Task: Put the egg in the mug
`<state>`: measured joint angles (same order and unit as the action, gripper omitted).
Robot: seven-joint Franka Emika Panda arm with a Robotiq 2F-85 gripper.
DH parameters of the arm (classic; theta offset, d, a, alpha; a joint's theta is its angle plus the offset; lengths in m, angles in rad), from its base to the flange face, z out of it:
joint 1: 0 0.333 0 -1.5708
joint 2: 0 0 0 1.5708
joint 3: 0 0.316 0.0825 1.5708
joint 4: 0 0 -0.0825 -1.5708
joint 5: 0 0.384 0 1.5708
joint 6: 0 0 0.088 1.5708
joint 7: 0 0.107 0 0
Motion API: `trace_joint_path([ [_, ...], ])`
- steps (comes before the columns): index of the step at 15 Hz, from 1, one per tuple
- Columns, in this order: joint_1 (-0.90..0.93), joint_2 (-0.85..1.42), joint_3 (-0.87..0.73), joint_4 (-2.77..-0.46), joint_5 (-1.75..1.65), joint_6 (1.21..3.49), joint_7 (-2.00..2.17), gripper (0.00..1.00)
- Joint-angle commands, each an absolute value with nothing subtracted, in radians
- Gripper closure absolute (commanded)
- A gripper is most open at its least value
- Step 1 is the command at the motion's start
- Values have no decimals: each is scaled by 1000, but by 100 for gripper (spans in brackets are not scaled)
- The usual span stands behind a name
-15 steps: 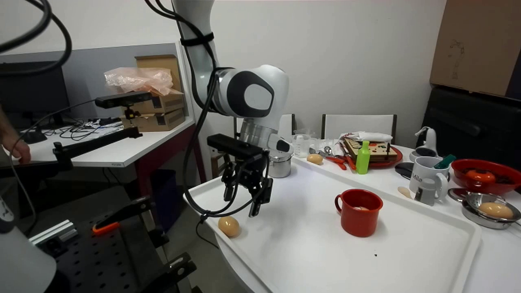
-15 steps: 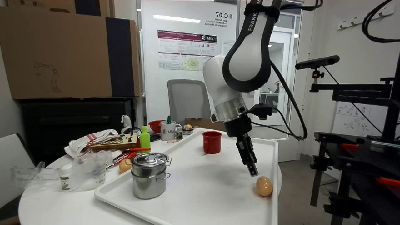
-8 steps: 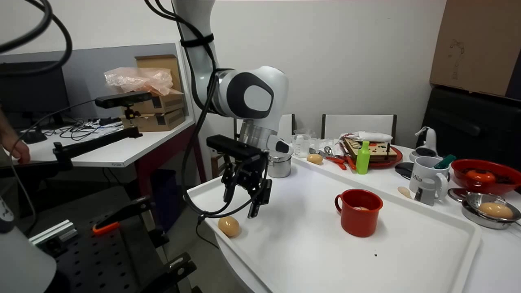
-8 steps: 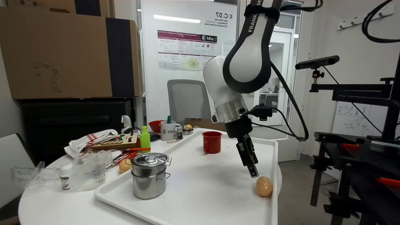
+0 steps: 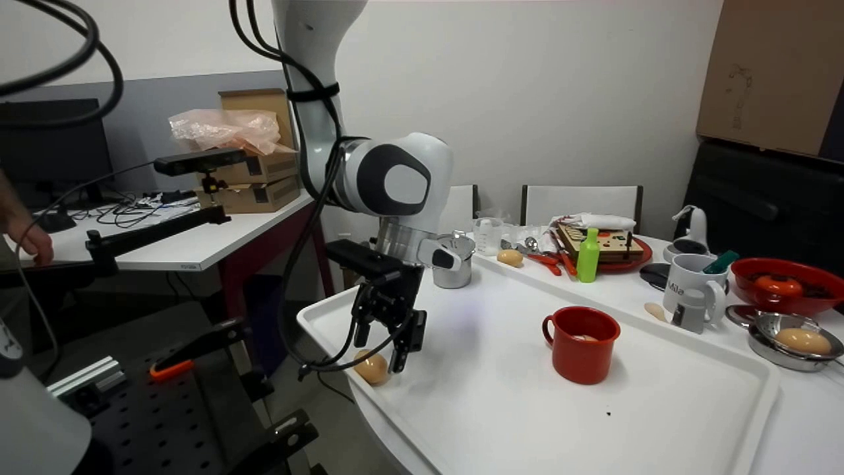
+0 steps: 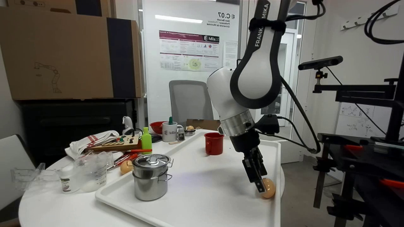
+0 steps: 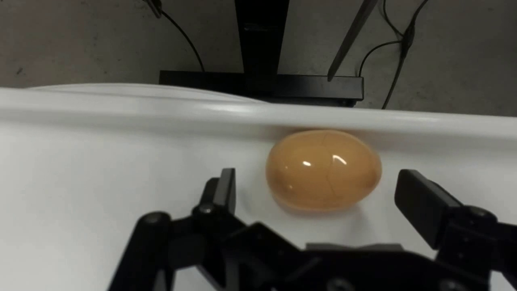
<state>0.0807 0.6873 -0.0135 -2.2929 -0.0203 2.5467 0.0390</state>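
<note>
The glossy tan-brown egg [image 7: 322,170] bears a thin line

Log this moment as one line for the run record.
egg: on tray, near its edge, ungripped | fingers: open, either side of egg in wrist view | mug: upright on tray | transfer: not yet done

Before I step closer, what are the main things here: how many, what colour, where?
tray: one, white, on the table
egg: one, tan-brown, by the tray's rim
other egg-like things: two, tan, outside the tray
mug: one, red, on the tray
lidded pot stack: one, silver, on the tray
bottle: one, green, on the table
lettered cup: one, white, on the table
hand: one, pinkish, at an exterior view's edge
arm: one, white and black, over the tray
gripper: one, black, open, near the egg
</note>
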Motion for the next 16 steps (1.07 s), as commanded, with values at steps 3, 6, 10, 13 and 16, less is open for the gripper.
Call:
trace_joint_path([
  [3,139,744,-65,-2296,-69,2609,119,0],
  [6,162,755,-78,-2298,-86,2655,134,0],
  [10,186,757,-86,-2297,-101,2676,138,26],
  [13,196,755,-89,-2298,-103,2683,139,48],
  [16,201,750,-92,-2297,-107,2679,144,59],
])
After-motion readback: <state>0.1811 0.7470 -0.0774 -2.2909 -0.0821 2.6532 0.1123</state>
